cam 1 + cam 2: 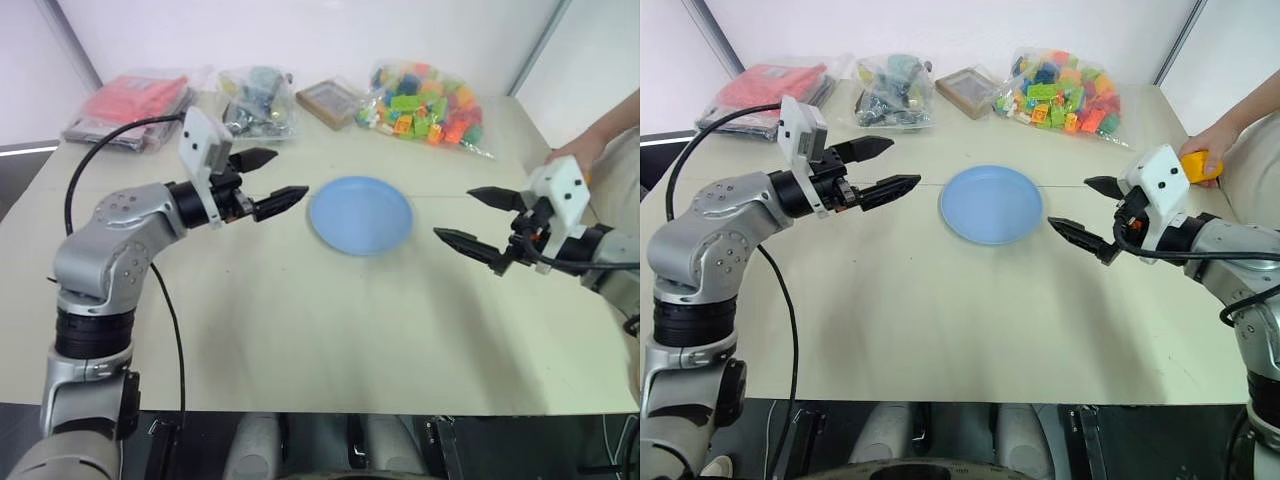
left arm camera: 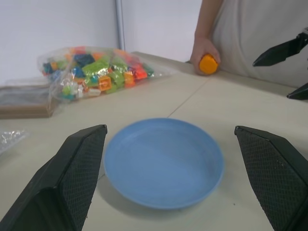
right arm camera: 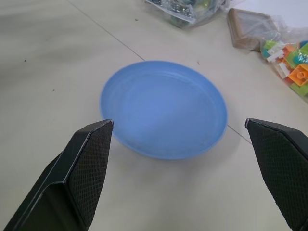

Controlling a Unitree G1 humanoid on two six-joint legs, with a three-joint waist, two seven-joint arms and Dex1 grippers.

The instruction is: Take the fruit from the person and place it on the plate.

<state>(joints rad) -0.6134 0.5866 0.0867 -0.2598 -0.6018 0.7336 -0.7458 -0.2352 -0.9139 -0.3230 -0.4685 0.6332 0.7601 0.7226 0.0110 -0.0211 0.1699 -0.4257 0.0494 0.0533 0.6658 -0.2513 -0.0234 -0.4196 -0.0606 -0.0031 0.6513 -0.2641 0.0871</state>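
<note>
My left gripper (image 1: pixel 885 168) has its two black fingers spread wide and grasping nothing, hovering above the table (image 1: pixel 940 320) just left of the plate (image 1: pixel 992 204). My right gripper (image 1: pixel 1090 210) is likewise spread wide and empty, hovering just right of the plate, its fingers pointing toward it. The two grippers face each other with the plate between them. The plate, round and light blue, lies flat near the table's middle, a little toward the far edge, with nothing on it. The fruit (image 1: pixel 1198 165), orange and round, sits in the person's hand (image 1: pixel 1210 145) at the table's far right edge, beyond my right gripper and apart from it. Along the far edge lie a bag of multicoloured toy blocks (image 1: pixel 1065 98), a brown flat box (image 1: pixel 969 91), a clear bag of dark parts (image 1: pixel 893 92) and a red packet (image 1: pixel 768 88).
</note>
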